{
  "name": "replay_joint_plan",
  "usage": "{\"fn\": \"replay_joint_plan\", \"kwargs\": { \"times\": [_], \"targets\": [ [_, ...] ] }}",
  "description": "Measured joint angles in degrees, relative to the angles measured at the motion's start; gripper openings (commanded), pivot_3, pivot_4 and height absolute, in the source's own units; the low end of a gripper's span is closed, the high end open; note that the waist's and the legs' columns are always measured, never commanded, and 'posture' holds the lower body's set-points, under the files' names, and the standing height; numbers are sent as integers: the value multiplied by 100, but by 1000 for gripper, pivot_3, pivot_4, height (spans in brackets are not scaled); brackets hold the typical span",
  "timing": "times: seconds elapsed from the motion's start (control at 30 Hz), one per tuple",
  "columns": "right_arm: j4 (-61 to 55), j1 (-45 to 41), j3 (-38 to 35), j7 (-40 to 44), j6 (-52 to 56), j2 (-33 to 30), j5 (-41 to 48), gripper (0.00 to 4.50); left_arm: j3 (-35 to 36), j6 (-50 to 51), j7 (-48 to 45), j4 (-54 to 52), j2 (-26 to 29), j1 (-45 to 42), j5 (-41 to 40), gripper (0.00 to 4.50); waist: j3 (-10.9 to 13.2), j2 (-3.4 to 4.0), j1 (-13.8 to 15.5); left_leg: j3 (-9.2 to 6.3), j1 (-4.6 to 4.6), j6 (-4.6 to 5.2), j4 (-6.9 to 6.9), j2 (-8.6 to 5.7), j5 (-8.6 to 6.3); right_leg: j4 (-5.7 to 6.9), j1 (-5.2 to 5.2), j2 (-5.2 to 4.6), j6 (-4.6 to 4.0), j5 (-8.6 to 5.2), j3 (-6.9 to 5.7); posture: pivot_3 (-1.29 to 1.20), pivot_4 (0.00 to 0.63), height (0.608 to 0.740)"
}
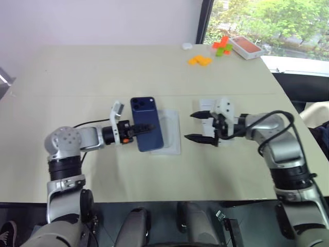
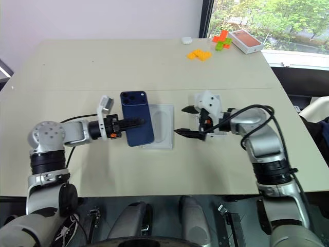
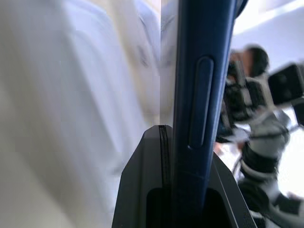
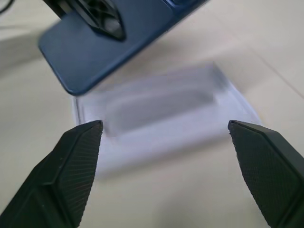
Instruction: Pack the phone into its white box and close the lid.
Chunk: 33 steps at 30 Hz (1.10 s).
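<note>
Currently catalogued: the phone [image 1: 146, 125], dark navy, glossy back up, camera cluster at the far end, is held by the left gripper [image 1: 142, 128], whose black fingers are clamped on its near-left edge; in the left wrist view the phone's side is seen pinched between the pads. The phone is carried above the table [image 1: 77, 72], its long axis running away from the robot, tilted slightly.

A flat white piece with an oval recess [image 1: 169, 131] lies on the table directly beneath and just right of the phone, partly covered by it. Whether this is the white box itself or only an insert cannot be told. A white object [image 1: 212, 106] is partly hidden behind the right wrist; its identity is not determined.

The right gripper [image 1: 198, 126] is held wide apart and empty, pointing left toward the phone, with the white piece between.

Judged relation: the phone lies to the left of the right gripper, and the left arm is the nearer, being already in contact.

A box with an orange-red top [image 1: 245, 47] and small coloured blocks [image 1: 199, 60] stand well apart at the far corner.
</note>
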Motion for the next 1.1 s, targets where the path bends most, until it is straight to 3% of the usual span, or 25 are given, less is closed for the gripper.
{"fn": "replay_joint_plan", "kwargs": {
  "times": [0.13, 0.33, 0.5, 0.83, 1.1],
  "targets": [
    [-101, 209, -28, 79, 66, -270, 239, 4452, -89, -30, -2, 223, -16, -245, 30, 0, 2, 1, -8, 3, 9, -10, 1, 20, 7, 4, 0, 33, -1, -1, 11, 0, 150, 740],
    [-354, 583, -244, -53, 14, -759, 349, 4452, -813, -565, -411, 1270, -32, -531, 499, 0, 5, -3, 36, 11, 3, -9, 7, 18, 7, -3, 1, 37, 2, -4, 22, 0, 150, 740],
    [-361, 654, -248, -257, -22, -781, 381, 4452, -1057, -1093, -704, 2026, -29, -878, 857, 0, 8, -5, 49, 13, 1, -9, 7, 21, 7, 0, -3, 37, 2, -3, 26, 0, 150, 740],
    [-375, 649, -187, -464, -160, -773, 449, 4452, -1627, -1296, -1329, 2420, -91, -1168, 1214, 0, 9, -5, 42, 14, 2, -8, 8, 22, 6, 1, -3, 37, 3, -3, 27, 0, 150, 740],
    [-338, 595, -99, -555, -261, -773, 447, 4500, -1816, -1315, -1722, 2557, -75, -1341, 1392, 3878, 9, -5, 47, 15, 1, -8, 9, 23, 6, 1, -2, 38, 3, -3, 27, 0, 150, 740]
  ]
}}
